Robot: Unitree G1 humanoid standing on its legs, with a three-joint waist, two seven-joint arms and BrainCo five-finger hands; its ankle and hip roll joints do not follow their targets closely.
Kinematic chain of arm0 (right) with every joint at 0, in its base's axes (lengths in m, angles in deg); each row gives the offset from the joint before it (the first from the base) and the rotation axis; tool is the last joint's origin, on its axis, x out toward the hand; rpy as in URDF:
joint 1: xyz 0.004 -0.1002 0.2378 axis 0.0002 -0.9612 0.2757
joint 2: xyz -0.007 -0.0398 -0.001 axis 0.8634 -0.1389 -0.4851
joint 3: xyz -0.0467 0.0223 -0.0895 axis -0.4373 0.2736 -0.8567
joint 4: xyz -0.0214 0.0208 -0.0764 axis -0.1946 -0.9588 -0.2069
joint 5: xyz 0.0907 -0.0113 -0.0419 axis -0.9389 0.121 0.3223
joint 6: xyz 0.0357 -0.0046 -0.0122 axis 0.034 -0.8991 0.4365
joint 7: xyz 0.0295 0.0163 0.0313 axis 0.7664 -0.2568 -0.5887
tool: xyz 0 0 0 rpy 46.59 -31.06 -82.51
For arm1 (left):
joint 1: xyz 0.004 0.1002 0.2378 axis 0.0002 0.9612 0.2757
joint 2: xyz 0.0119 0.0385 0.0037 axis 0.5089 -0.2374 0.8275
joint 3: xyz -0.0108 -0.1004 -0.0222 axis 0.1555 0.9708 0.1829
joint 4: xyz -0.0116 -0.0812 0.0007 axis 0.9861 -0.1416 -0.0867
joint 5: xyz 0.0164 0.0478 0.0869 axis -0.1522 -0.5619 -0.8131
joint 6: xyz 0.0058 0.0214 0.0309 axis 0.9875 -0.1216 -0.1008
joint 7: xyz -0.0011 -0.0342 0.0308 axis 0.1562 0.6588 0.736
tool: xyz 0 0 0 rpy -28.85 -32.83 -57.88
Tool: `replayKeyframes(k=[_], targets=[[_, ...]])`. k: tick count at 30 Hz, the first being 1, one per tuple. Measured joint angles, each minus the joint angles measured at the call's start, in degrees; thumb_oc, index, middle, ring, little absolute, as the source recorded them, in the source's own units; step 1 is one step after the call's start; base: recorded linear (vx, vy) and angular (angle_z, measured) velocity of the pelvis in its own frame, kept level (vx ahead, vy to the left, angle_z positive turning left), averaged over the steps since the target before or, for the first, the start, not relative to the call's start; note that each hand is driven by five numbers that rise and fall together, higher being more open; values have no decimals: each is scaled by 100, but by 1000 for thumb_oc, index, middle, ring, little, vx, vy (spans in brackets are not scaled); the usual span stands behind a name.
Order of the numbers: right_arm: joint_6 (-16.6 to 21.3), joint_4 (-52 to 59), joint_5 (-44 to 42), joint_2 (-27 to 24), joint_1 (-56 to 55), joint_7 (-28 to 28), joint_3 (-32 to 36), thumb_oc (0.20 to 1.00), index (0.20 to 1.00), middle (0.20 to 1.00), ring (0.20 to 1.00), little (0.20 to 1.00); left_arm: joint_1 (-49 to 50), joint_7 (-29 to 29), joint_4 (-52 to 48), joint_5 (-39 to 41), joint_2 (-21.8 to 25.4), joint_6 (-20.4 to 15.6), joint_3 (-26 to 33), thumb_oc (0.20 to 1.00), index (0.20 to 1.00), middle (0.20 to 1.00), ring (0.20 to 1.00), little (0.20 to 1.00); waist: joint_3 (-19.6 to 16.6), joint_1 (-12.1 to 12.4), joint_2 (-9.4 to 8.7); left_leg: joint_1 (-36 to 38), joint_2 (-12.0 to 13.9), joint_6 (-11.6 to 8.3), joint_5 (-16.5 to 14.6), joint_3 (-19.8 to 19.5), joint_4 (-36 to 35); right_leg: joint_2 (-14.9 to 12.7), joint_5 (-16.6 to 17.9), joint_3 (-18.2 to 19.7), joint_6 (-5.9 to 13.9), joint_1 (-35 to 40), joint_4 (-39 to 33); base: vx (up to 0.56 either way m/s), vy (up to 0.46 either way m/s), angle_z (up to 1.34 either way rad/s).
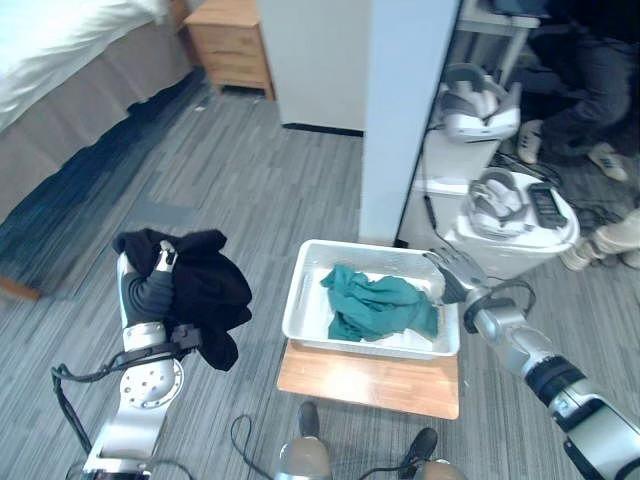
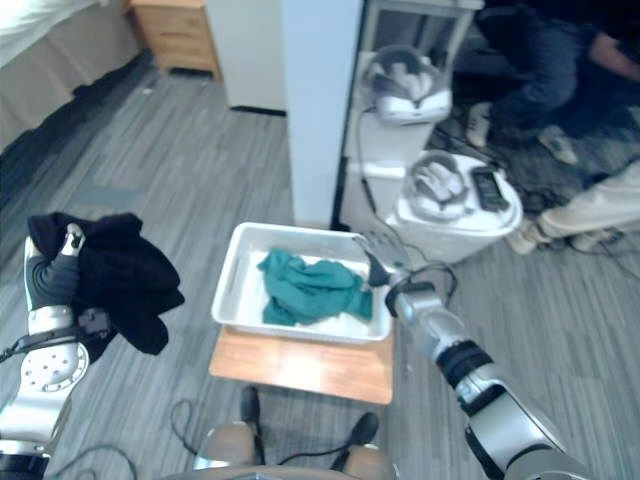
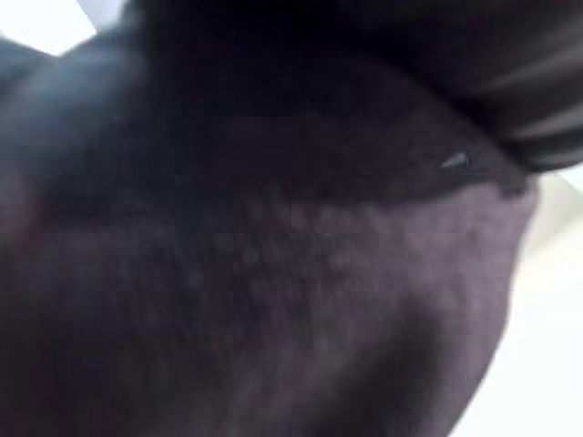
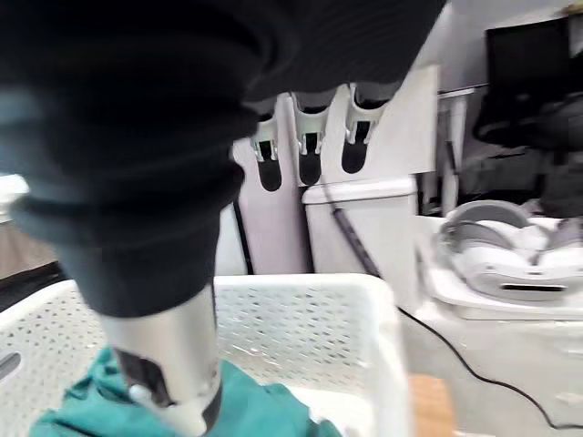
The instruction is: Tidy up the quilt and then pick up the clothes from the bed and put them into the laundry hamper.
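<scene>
A black garment (image 1: 205,285) hangs bunched from my left hand (image 1: 150,285), which is raised at the left above the floor with its fingers curled into the cloth. In the left wrist view the dark cloth (image 3: 273,273) lies right against the camera. A white perforated hamper (image 1: 300,290) sits to the right of it and holds a crumpled teal garment (image 1: 375,305). My right hand (image 1: 455,272) hovers over the hamper's far right corner, open and holding nothing. Its straight fingers (image 4: 310,146) show in the right wrist view above the hamper wall (image 4: 301,319).
The hamper rests on a low wooden board (image 1: 370,380). A bed (image 1: 70,60) and a wooden nightstand (image 1: 232,40) stand at the far left. A white pillar (image 1: 405,110) rises behind the hamper. White stands with headsets (image 1: 510,225) and people (image 1: 600,60) are at the right.
</scene>
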Motion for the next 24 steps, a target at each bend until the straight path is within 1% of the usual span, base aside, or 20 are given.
replayKeyframes(k=[1,2,3,4,5,7,9,10,11,13,16,17,19,22,23,24], targets=[[13,189,-1,-155,-411,-3,246,1000,1000,1000,1000,1000,-104,8,-5,-98,6,1,-40,200,200,200,200,200,3,-38,16,51,20,17,-13,69,-15,5,0,117,0,-11,-3,39,9,-35],[14,281,-7,-265,-683,-1,357,1000,1000,1000,1000,1000,-221,18,37,-131,5,33,-89,200,200,200,200,200,1,-220,-25,103,14,-22,-44,166,10,45,-2,225,4,-68,-1,65,-1,-52],[31,405,-7,-378,-912,-16,514,1000,1000,1000,1000,1000,-340,35,48,-147,27,73,-145,200,200,200,200,200,-11,-218,13,111,37,-36,-73,221,-27,14,-4,256,5,-54,-5,46,-11,-55],[0,412,-13,-511,-1100,-49,565,1000,1000,1000,1000,1000,-534,35,125,-163,36,98,-218,200,200,200,200,200,-17,-465,-3,201,63,-49,-94,357,-25,44,-3,356,4,-85,-5,46,-11,-44],[21,429,-15,-546,-1236,-75,672,1000,1000,1000,1000,1000,-673,37,169,-221,45,140,-278,200,200,200,200,200,-20,-499,6,215,87,-48,-93,367,-26,65,-3,383,3,-78,-5,32,-4,-39],[29,430,-27,-630,-1477,-92,756,1000,1000,1000,1000,1000,-1068,48,335,-349,46,182,-470,200,200,200,200,200,-32,-696,-4,281,137,-73,-107,487,-25,114,-9,495,-1,-102,-5,34,-20,-25],[43,428,-40,-632,-1662,-93,799,1000,1000,1000,1000,1000,-1397,53,476,-399,46,246,-701,200,200,200,200,200,-40,-820,5,327,161,-65,-101,549,-26,142,-11,573,-9,-101,-5,34,-31,-21],[64,431,-139,-627,-1718,-112,786,1000,1000,1000,1000,1000,-1594,60,574,-531,45,270,-795,200,200,200,200,200,-44,-951,11,334,164,-66,-103,577,-23,150,-12,589,-8,-122,-6,37,-32,-16],[70,433,-174,-620,-1727,-114,772,1000,1000,1000,1000,1000,-1762,64,715,-559,45,288,-909,200,200,200,200,200,-51,-1018,21,334,163,-64,-101,603,-21,151,-11,606,-9,-139,-5,19,-16,-12],[102,518,-195,-613,-1722,-113,735,1000,1000,1000,1000,1000,-1970,59,945,-575,40,351,-1098,200,200,200,200,200,-93,-1077,63,337,162,-63,-100,701,-21,155,-1,707,-16,-207,-4,10,-1,-22],[101,611,-252,-607,-1719,-113,687,1000,1000,1000,1000,1000,-2051,45,1184,-589,-51,395,-1345,200,200,200,200,200,-156,-1142,144,335,161,-61,-99,748,-6,167,13,767,-29,-245,3,-17,6,-11],[103,631,-253,-605,-1703,-113,672,1000,1000,1000,1000,1000,-2054,43,1260,-589,-130,398,-1376,200,200,200,200,200,-190,-1133,168,309,157,-61,-100,754,-19,164,16,786,-26,-276,-1,-55,7,-11],[82,599,-277,-534,-1474,-107,452,1000,1000,1000,1000,1000,-2061,15,1630,-587,-429,448,-1628,200,200,200,200,200,-220,-1094,218,241,141,-62,-102,829,-23,153,45,858,-17,-391,22,-50,-1,-15],[34,584,-374,-280,-1189,-68,321,1000,1000,1000,1000,1000,-1988,-130,2159,-596,-721,543,-1968,200,200,200,200,200,-224,-1074,213,13,133,-34,-73,837,-14,150,108,884,-53,-616,27,-64,-16,-4],[1,577,-390,-228,-1104,-56,272,1000,1000,1000,1000,1000,-2088,-152,2396,-610,-783,563,-2005,1000,1000,1000,1000,1000,-225,-1083,208,-19,127,-39,-76,837,-20,144,110,894,-54,-673,-1,-34,-11,-1],[24,584,-396,-173,-1038,-56,240,1000,1000,1000,1000,1000,-2028,-225,2607,-625,-877,699,-2073,1000,1000,1000,1000,1000,-215,-1083,196,-85,126,-26,-50,835,10,147,138,891,-65,-736,27,-59,-15,3]])
